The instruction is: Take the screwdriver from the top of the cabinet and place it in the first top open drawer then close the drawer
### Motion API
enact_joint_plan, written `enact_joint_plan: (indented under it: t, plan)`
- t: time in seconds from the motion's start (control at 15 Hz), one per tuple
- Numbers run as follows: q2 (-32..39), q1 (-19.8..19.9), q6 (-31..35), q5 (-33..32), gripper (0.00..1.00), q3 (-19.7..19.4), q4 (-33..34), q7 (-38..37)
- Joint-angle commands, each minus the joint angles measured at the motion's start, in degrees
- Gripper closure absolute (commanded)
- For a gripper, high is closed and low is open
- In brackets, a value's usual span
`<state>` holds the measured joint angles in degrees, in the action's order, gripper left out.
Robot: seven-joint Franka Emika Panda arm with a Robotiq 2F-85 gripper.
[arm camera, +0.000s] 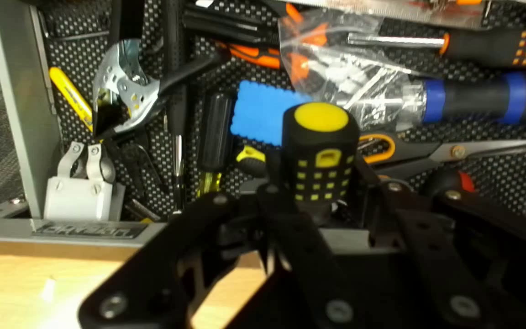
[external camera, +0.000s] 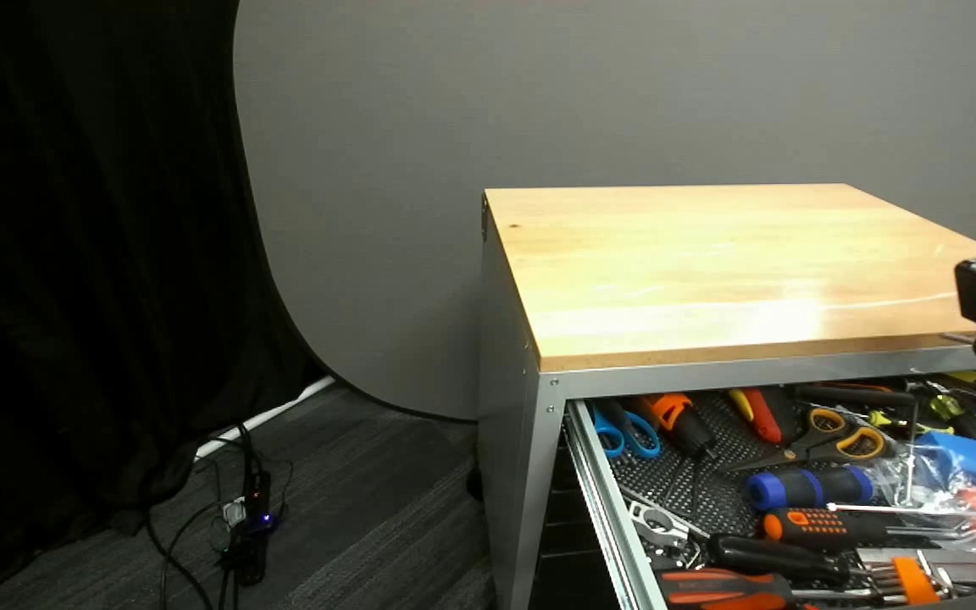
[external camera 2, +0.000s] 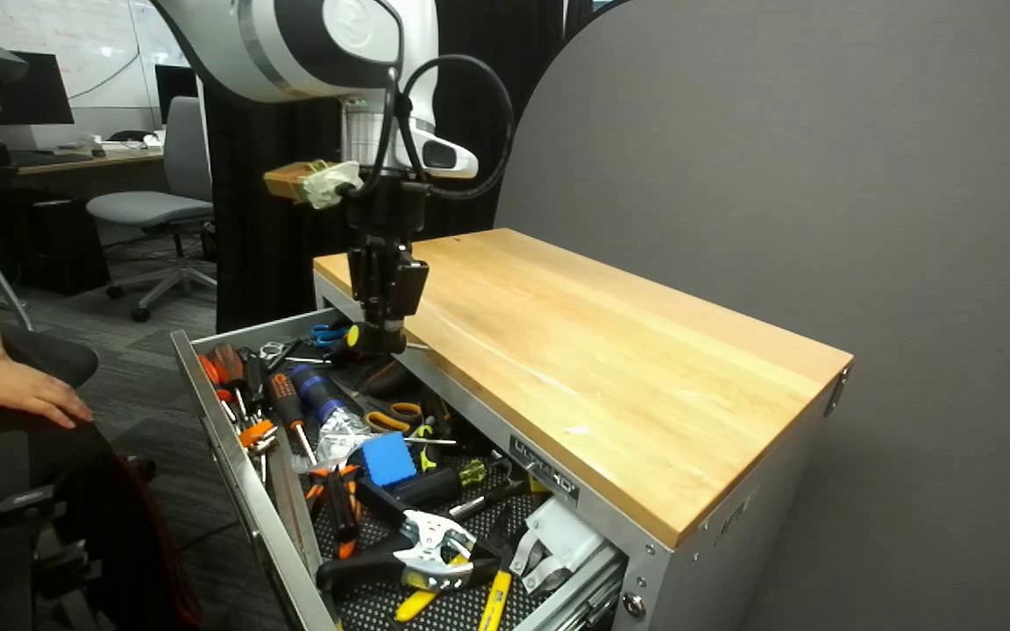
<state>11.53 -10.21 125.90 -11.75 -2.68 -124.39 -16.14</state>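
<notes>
Jaws of the gripper [arm camera: 318, 185] clamped on the screwdriver [arm camera: 320, 146], one finger to each side; its handle short, thick and black, with a round yellow cap, a yellow-rimmed slot beneath it and rows of small yellow squares; a slim metal shank [external camera 2: 418, 345] extends toward the cabinet [external camera 2: 746, 517] in an exterior view, the tool roughly level; held above the drawer [external camera 2: 246, 478], near the front edge of the wooden top [external camera 2: 558, 342]; contact with that edge cannot be determined; drawer pulled out, a clamp [external camera 2: 435, 545] and grey scissors [arm camera: 457, 151] among its contents.
</notes>
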Motion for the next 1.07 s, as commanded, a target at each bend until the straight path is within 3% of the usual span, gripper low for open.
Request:
enact_joint_plan:
  t: [0.0, 0.07, 0.13, 0.33, 0.53, 0.8, 1.0]
  plan:
    - [-7.33, 0.94, 4.46, -1.44, 0.85, 2.47, -9.17, -1.3]
    - [-7.58, 0.91, 5.5, -1.32, 0.86, 3.05, -10.24, -1.52]
    - [-7.71, 0.81, 6.28, -1.28, 0.46, 3.63, -11.13, -1.89]
    - [-7.56, 0.88, 8.36, -1.31, 0.27, 4.82, -12.83, -2.4]
    - [-7.63, 2.31, 3.26, 1.55, 0.04, 4.95, -12.71, 5.17]
    - [-7.34, 5.52, -6.48, 3.12, 0.0, 3.67, -12.31, 13.33]
    - [-4.88, 7.58, -15.79, 1.64, 0.0, 2.83, -11.68, 14.96]
